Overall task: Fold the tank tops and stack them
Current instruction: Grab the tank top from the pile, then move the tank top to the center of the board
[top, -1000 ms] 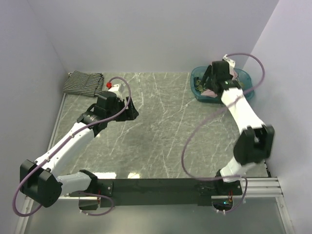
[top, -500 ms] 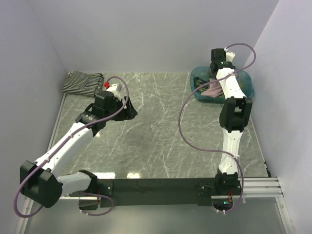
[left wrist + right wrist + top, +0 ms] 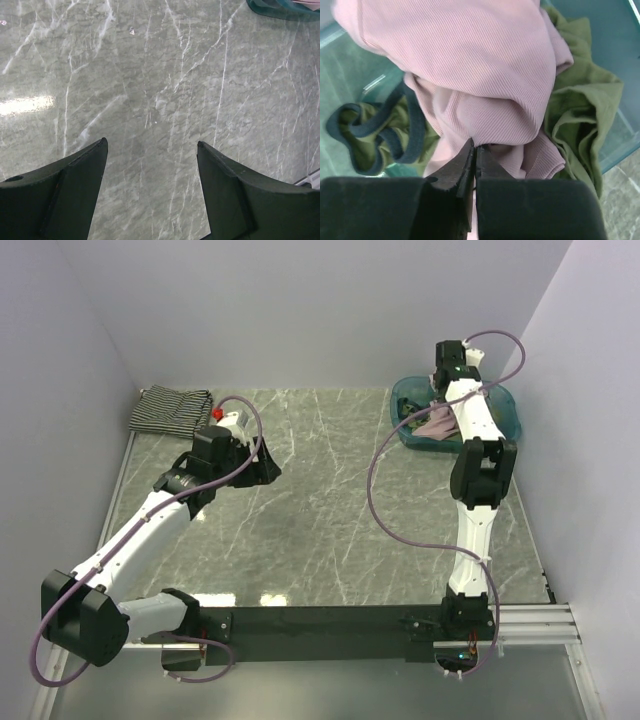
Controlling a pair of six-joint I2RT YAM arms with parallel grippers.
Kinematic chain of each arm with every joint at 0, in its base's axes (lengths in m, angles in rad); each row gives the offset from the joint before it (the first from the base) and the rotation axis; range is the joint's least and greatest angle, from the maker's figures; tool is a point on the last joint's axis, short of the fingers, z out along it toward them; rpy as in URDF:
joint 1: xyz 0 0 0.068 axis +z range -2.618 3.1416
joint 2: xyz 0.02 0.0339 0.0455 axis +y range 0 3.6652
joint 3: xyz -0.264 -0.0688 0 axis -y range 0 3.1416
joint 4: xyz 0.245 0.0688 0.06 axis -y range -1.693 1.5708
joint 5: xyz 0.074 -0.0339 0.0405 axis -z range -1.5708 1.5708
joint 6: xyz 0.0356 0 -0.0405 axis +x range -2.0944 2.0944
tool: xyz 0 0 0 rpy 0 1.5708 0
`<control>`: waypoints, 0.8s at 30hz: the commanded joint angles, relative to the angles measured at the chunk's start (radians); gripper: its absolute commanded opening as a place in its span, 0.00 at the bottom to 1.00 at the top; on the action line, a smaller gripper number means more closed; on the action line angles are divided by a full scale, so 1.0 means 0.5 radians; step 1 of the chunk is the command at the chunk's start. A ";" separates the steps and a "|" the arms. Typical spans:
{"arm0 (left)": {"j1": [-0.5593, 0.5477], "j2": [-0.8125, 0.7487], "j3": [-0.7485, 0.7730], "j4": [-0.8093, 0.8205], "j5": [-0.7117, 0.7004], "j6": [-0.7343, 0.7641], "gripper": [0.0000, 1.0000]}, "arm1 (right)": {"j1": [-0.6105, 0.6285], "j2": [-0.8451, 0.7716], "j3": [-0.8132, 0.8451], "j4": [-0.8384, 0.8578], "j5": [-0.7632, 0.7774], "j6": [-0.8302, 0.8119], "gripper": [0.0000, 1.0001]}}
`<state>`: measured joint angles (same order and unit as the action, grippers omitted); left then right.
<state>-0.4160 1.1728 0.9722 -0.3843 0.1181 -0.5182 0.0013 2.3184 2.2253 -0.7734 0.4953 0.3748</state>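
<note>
— Above the tabletop [image 3: 150,75] up front, the left pincer [image 3: 152,145] hangs wide open, holding nothing. Risk?
— Farther back: the right pincer [image 3: 476,147] is clamped on a thin fold of the pink tank top [image 3: 470,65]. It may slip, or drag the olive tank tops [image 3: 580,115] from the teal basin [image 3: 615,30]. One striped tank top [image 3: 172,408] lies far left.

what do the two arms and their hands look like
The left arm and right arm have white links, black joints and a looping purple cable each. The left hand and right hand have dark wedge-shaped fingers. A red part sits by the left wrist.
</note>
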 commanded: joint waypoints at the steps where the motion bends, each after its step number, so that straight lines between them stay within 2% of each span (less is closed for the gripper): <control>1: 0.007 -0.042 0.004 0.066 0.028 -0.010 0.78 | 0.007 -0.123 0.166 0.025 0.013 -0.028 0.00; 7: 0.007 -0.042 0.047 0.048 0.012 -0.013 0.78 | 0.062 -0.473 0.292 0.126 -0.064 -0.099 0.00; 14: 0.010 -0.100 0.154 0.014 -0.043 -0.040 0.78 | 0.368 -1.031 0.308 0.347 -0.181 -0.148 0.00; 22: 0.022 -0.180 0.280 -0.026 -0.230 -0.157 0.77 | 0.798 -1.562 0.136 0.559 -0.441 -0.142 0.00; 24: 0.031 -0.204 0.301 -0.063 -0.367 -0.224 0.77 | 0.911 -1.700 -0.047 0.620 -0.490 -0.093 0.00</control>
<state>-0.4107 1.1126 1.0668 -0.4004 0.0307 -0.5747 0.4007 1.5150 2.2898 -0.5308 0.3004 0.3164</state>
